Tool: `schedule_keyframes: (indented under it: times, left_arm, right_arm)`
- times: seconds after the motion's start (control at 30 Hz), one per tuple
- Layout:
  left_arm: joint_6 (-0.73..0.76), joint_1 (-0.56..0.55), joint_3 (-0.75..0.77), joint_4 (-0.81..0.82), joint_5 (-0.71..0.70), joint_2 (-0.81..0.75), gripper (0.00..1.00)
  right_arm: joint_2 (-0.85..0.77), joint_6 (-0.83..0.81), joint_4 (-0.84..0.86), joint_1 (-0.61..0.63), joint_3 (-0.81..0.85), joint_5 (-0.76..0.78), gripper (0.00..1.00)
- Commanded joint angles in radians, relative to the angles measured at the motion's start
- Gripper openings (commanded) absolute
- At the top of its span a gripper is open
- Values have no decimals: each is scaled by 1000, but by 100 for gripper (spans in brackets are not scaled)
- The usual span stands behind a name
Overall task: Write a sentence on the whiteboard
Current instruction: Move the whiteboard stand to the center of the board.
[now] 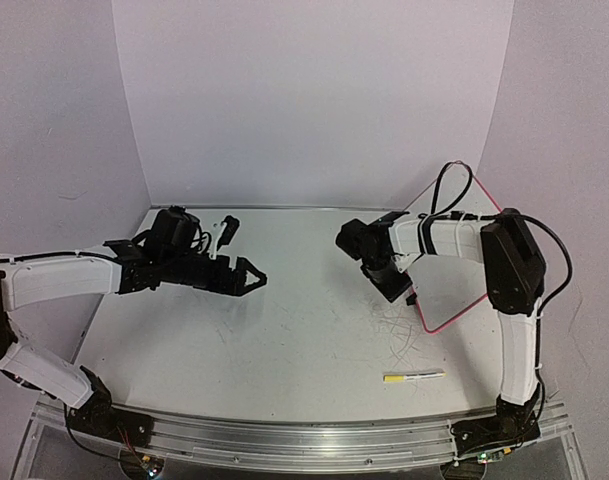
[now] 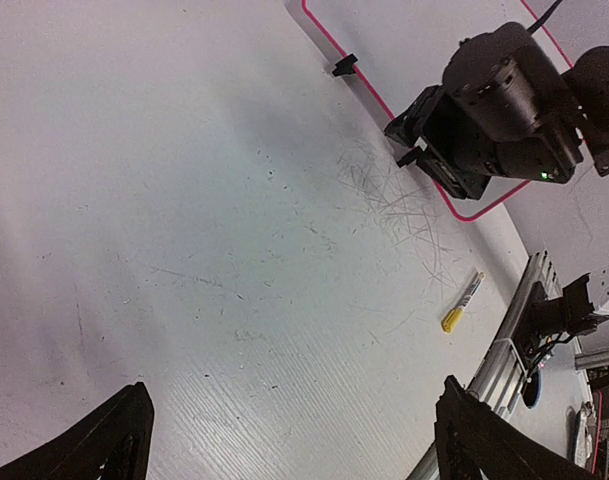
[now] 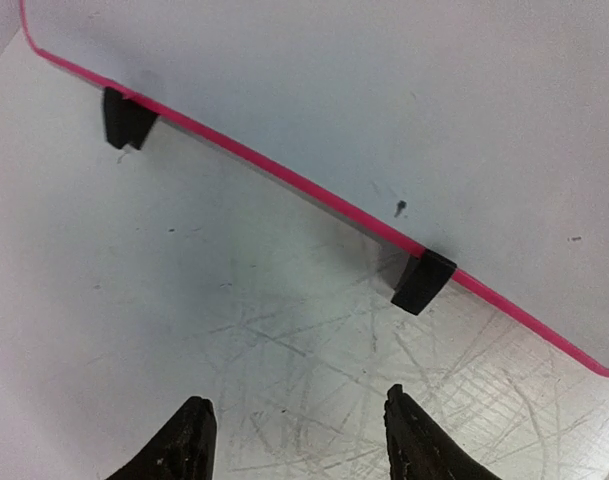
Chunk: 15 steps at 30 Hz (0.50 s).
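Note:
The whiteboard [image 1: 454, 290] stands tilted on its black legs [image 3: 422, 281] at the right of the table, its pink-red rim [image 3: 284, 172] on the tabletop. Its face [image 3: 384, 80] is blank, and no yellow sentence shows on it in any view. My right gripper [image 1: 396, 290] is open and empty [image 3: 296, 425], just in front of the board's lower edge, over grey tabletop scribbles. My left gripper [image 1: 254, 278] is open and empty [image 2: 294, 450], hovering over the table's left-middle, far from the board [image 2: 414, 40].
A yellow-capped marker [image 1: 414, 377] lies on the table near the front right, also in the left wrist view [image 2: 462, 301]. Grey scribbles [image 2: 394, 190] mark the tabletop by the board. Purple walls stand close at the left, back and right. A metal rail [image 1: 284, 440] runs along the front edge.

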Motion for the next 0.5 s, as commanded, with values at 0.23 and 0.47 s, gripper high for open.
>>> schedule_keyframes:
  times: [0.23,0.47]
  left_arm:
    - [50,1,-33,25,-12,-97,99]
    - [70,0,-28,15,-12,-102,100]
  right_arm:
    - [69,200,-121,-30,-8,55,57]
    - [92,216,-107,-53,-26,56,53]
